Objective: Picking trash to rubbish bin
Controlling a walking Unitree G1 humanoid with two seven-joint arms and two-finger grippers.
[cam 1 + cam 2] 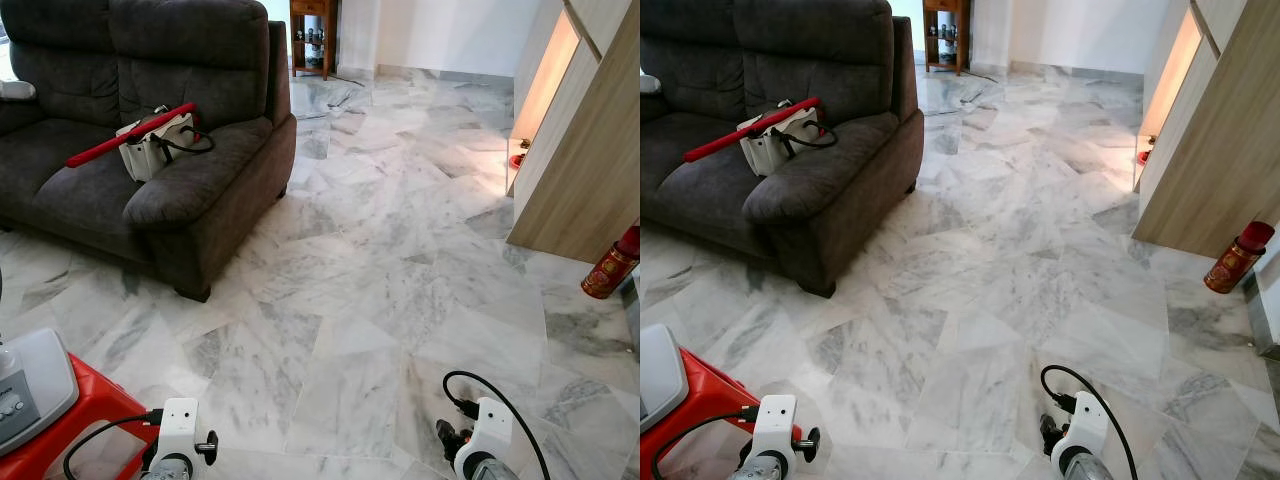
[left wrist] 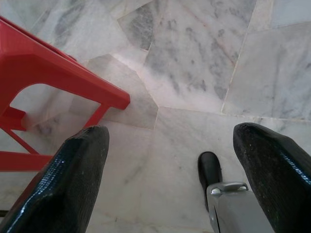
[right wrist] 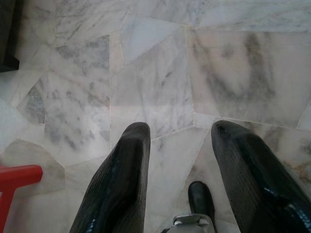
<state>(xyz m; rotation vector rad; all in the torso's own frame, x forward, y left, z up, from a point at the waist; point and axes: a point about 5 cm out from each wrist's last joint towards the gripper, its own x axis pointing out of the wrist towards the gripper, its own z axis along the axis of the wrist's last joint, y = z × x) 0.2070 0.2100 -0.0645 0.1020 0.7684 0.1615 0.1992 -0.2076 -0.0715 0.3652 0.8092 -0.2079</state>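
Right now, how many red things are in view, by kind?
Red stool: 1
Red stick on the sofa: 1
Red can by the cabinet: 1
Small red item at the cabinet's foot, too small to identify: 1
Total: 4

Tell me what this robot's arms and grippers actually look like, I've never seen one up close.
Each wrist ends in a white boxy housing over a silver arm, with a looping black cable plugged into it. The left gripper has two long black fingers with a glossy, finely textured surface and rounded tips. The right gripper has matching textured black fingers.
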